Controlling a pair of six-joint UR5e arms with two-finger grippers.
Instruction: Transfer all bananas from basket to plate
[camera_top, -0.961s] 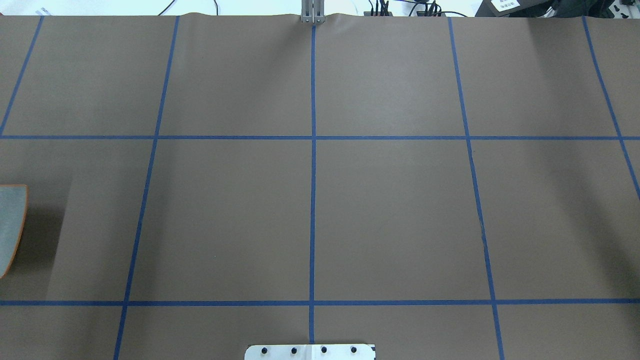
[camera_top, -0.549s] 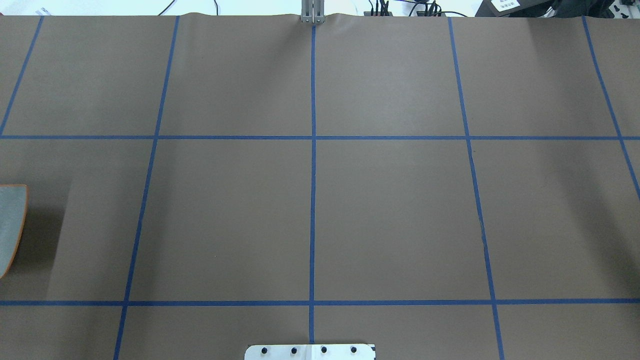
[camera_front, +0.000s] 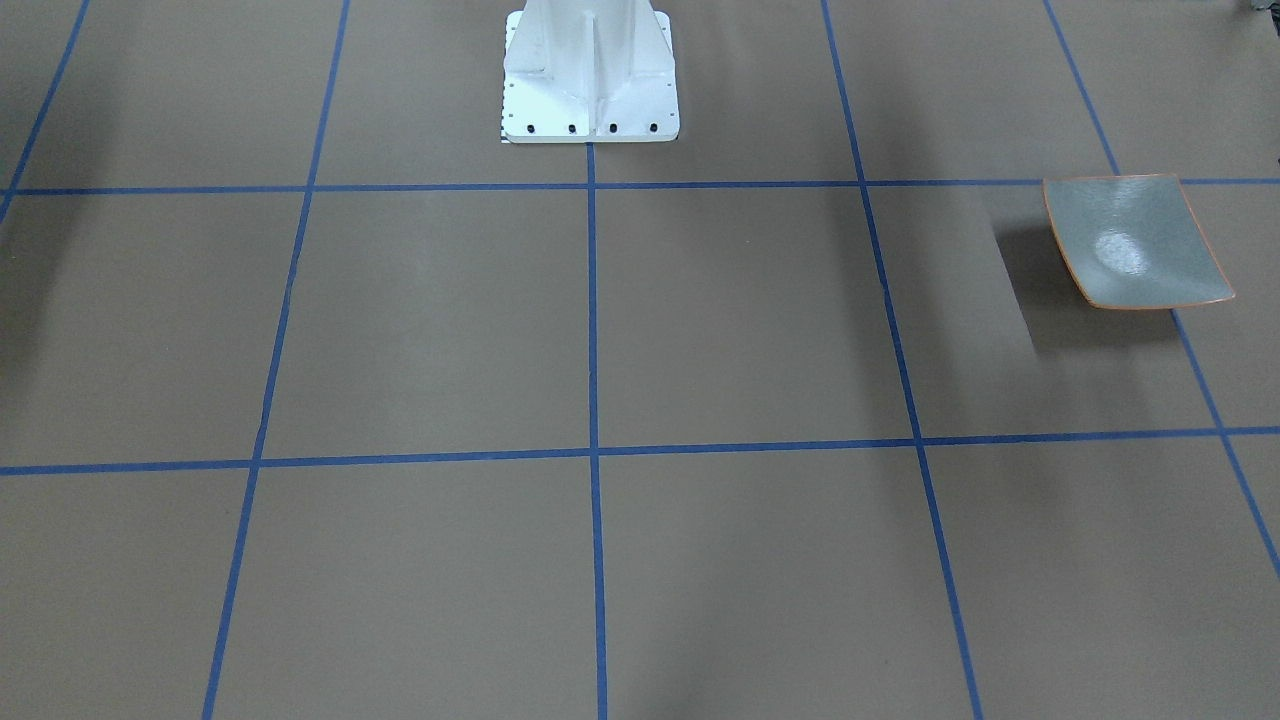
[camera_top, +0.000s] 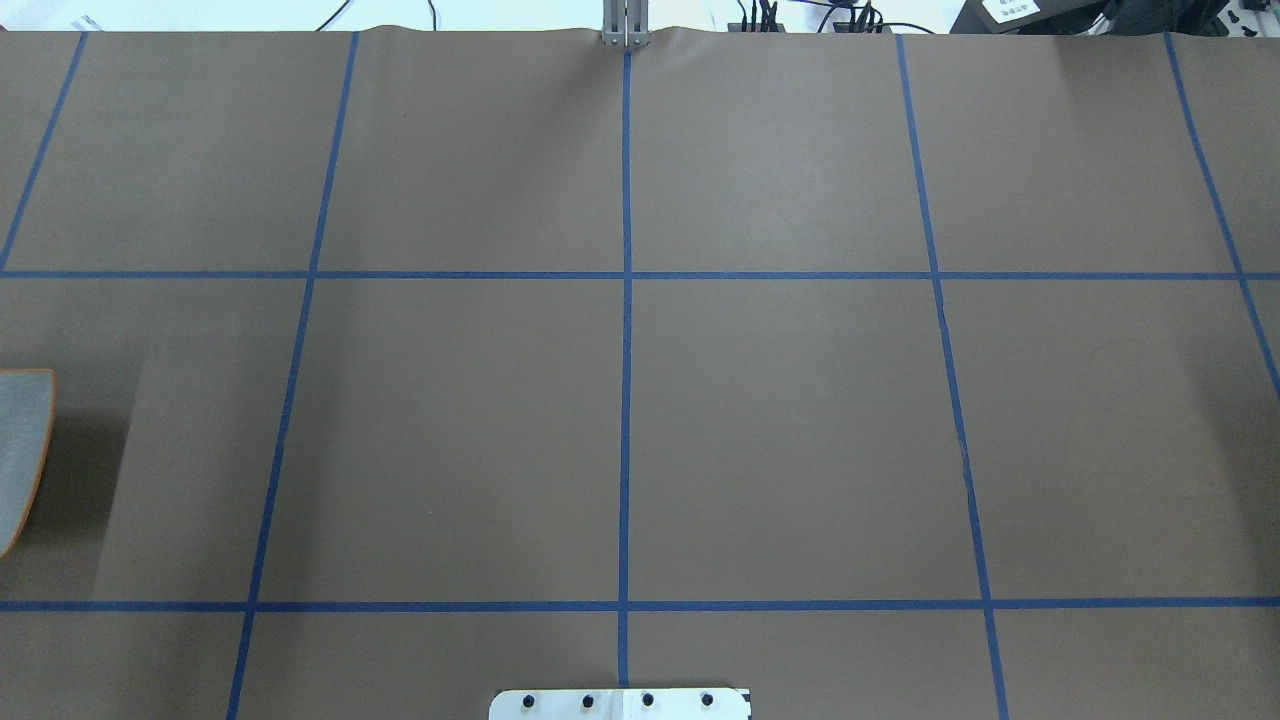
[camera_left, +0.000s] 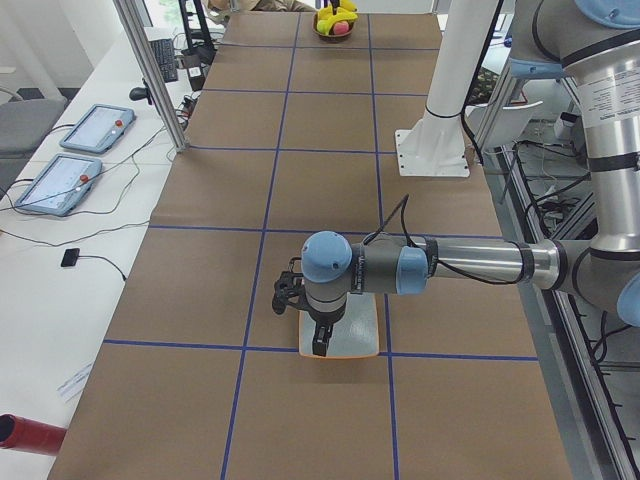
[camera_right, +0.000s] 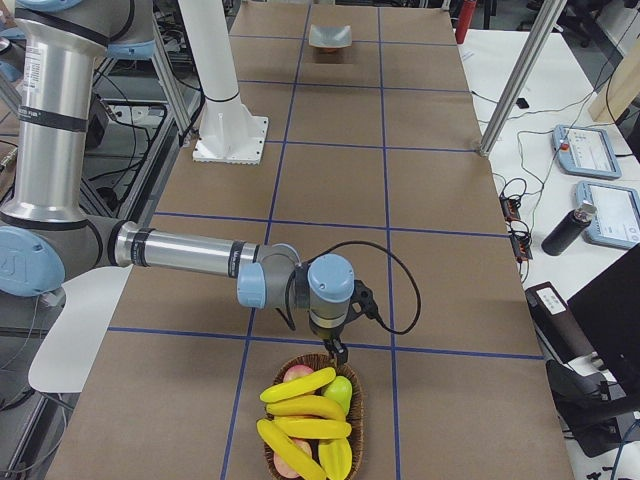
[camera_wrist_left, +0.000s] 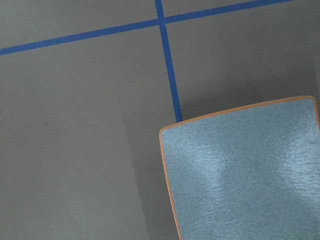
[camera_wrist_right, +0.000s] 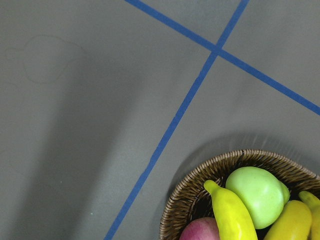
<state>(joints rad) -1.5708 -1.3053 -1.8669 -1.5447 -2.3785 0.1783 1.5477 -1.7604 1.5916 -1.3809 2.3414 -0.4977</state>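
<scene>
Several yellow bananas (camera_right: 298, 385) lie in a round wicker basket (camera_right: 358, 420) with other fruit. In the right wrist view one banana (camera_wrist_right: 232, 215) lies against the basket's rim (camera_wrist_right: 200, 182). My right gripper (camera_right: 341, 352) hangs just above the basket's far rim; I cannot tell if it is open or shut. The grey-green plate (camera_front: 1135, 240) with its orange rim is empty at the other end of the table; it also shows in the overhead view (camera_top: 22, 450) and the left wrist view (camera_wrist_left: 240, 170). My left gripper (camera_left: 318, 345) hovers over the plate (camera_left: 350, 340); its state cannot be told.
A green fruit (camera_wrist_right: 256, 194) and a red fruit (camera_wrist_right: 200, 232) share the basket. The white robot base (camera_front: 590, 75) stands at mid-table. Blue tape lines grid the brown table cover. Tablets (camera_left: 95, 128) and cables lie on the side bench.
</scene>
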